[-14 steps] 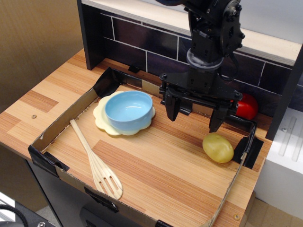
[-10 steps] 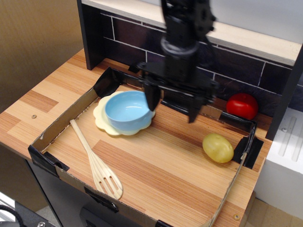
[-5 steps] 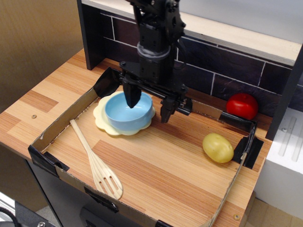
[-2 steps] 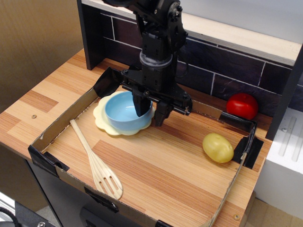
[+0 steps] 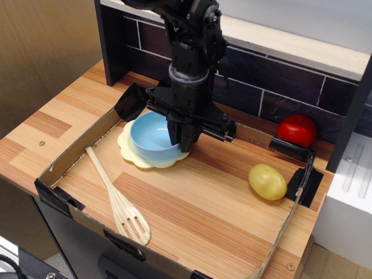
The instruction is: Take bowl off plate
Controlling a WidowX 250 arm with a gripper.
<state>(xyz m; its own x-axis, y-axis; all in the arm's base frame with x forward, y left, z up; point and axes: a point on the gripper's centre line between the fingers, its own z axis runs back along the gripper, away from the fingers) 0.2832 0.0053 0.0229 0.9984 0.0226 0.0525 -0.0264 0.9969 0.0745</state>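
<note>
The light blue bowl [image 5: 152,136] sits on the pale cream-yellow scalloped plate [image 5: 135,157] in the back left of the cardboard tray. My gripper [image 5: 182,138] comes down from above at the bowl's right rim. Its fingers are drawn together across that rim, one inside the bowl and one outside. The bowl looks slightly tilted, its right side raised. The plate shows only along its left and front edges.
A wooden slotted spatula [image 5: 118,200] lies at the tray's front left. A yellow egg-shaped fruit [image 5: 267,181] rests at the right. A red tomato [image 5: 296,130] sits behind the tray's [image 5: 93,222] right corner. A dark tiled wall [image 5: 279,93] stands behind.
My gripper moved left from the tray's right side to the bowl, came down and closed on its right rim. The bowl has shifted a little and tipped.
</note>
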